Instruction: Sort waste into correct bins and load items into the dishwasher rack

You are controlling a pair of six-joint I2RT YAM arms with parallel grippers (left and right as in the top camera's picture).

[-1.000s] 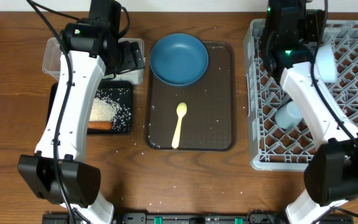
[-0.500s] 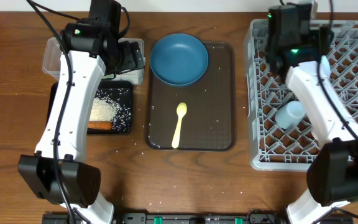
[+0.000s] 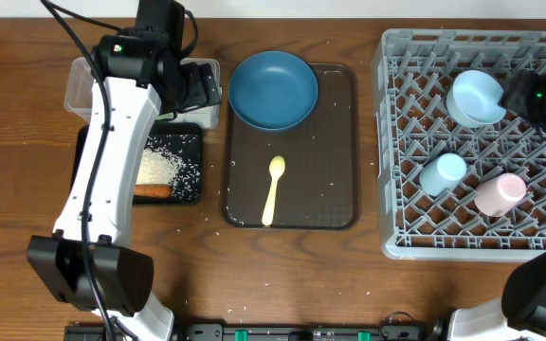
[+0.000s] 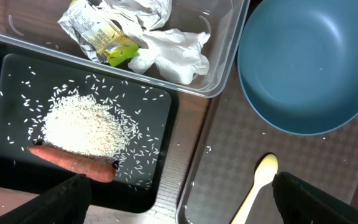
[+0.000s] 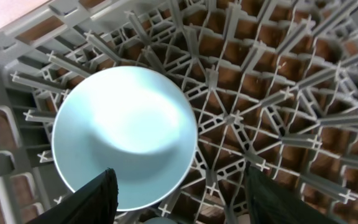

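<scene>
The grey dishwasher rack [image 3: 396, 142] holds the white bowl with light blue inside [image 3: 474, 97], a light blue cup [image 3: 442, 173] and a pink cup [image 3: 499, 193]. My right gripper [image 3: 519, 93] hovers just right of that bowl, open; in the right wrist view the bowl [image 5: 124, 137] rests on the pegs, and the gripper [image 5: 179, 205] grips nothing. The dark blue bowl [image 3: 273, 90] and pale yellow spoon [image 3: 274, 189] lie on the brown tray [image 3: 335, 189]. My left gripper [image 3: 197, 87] hangs open over the tub's right end, its fingers [image 4: 61, 199] empty.
The clear tub [image 4: 222, 68] contains white wrappers [image 4: 166, 50] and a yellow-green packet [image 4: 104, 37]. The black tray [image 4: 166, 106] holds a rice heap [image 4: 82, 124] and a carrot piece [image 4: 73, 163]. Stray grains dot the table and brown tray.
My right arm swung from the rack's back left to its right edge, opening and leaving the white bowl in the rack; both cups are now uncovered. The left arm has stayed still.
</scene>
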